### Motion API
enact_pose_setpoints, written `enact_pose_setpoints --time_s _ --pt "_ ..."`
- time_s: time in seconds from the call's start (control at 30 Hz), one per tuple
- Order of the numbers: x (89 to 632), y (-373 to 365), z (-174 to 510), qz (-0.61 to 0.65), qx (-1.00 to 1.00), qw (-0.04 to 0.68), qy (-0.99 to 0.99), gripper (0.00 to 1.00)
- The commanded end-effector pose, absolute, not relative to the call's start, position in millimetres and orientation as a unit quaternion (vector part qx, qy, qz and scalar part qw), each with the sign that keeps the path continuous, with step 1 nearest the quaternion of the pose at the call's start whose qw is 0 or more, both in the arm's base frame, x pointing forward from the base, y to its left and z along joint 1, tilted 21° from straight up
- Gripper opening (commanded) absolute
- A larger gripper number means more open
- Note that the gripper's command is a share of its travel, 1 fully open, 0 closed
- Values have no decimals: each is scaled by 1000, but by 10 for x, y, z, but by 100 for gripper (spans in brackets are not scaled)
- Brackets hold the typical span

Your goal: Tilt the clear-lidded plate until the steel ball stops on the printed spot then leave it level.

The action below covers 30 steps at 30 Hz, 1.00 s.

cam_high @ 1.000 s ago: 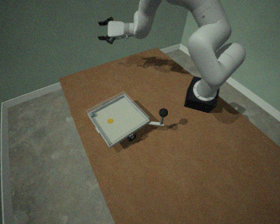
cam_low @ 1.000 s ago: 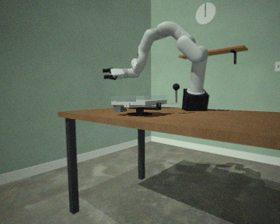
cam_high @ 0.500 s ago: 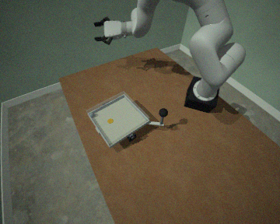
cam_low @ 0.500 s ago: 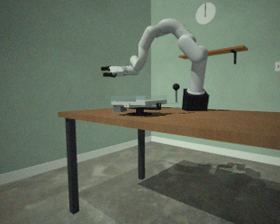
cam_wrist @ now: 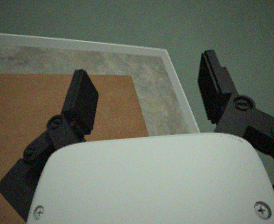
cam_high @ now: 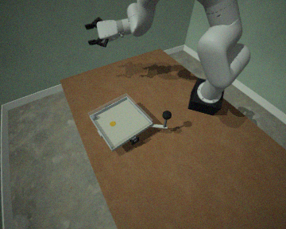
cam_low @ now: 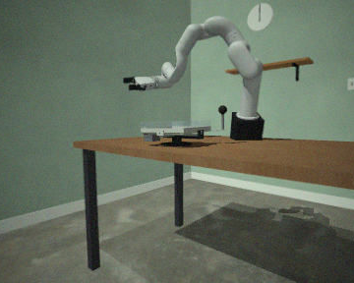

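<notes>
Top view takes in the widest spread: the brown table, the white arm rising from its black base near the far edge, and the gripper held high and well apart from everything on the table, its fingers spread wide with nothing between them. Below it, toward the near left edge of the table, sits the clear-lidded plate on its pivot, with a lever sticking out to the side that ends in a black knob. On the plate's pale floor lies the printed spot, a small orange disc left of the middle; the steel ball cannot be made out in any view, so where it rests is unknown. The risk I judge greatest is starting to tilt without knowing the ball's position: a push on the knob that is too strong or the wrong way would send the ball to a wall rather than the spot, and a finger left resting on the lever or lid afterwards would break both the level and the no-touch conditions. Exterior view adds what the top one hides: the plate looks about level and stands raised on a short dark stand. Wrist view shows only the two dark fingers against floor and table corner, not the plate.
</notes>
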<state>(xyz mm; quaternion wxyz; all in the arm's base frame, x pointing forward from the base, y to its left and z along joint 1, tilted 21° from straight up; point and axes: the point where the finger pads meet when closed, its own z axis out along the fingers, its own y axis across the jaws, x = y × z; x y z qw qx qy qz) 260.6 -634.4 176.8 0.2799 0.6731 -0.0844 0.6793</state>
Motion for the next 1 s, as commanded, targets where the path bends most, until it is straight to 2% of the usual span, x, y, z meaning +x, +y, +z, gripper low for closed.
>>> enact_pose_setpoints --time_s 0.0,0.27,0.33,0.83,0.87,0.97 --pt "2638 -6296 1820 680 675 273 -81 100" --pt "2738 -6207 1903 685 676 262 -72 100" --pt "3121 -5797 2213 697 684 213 -37 100" --pt "3600 -5105 2595 701 699 142 17 100" --pt "3787 -4739 2740 697 707 109 45 100" --pt "3887 -4495 2816 692 713 88 62 100"
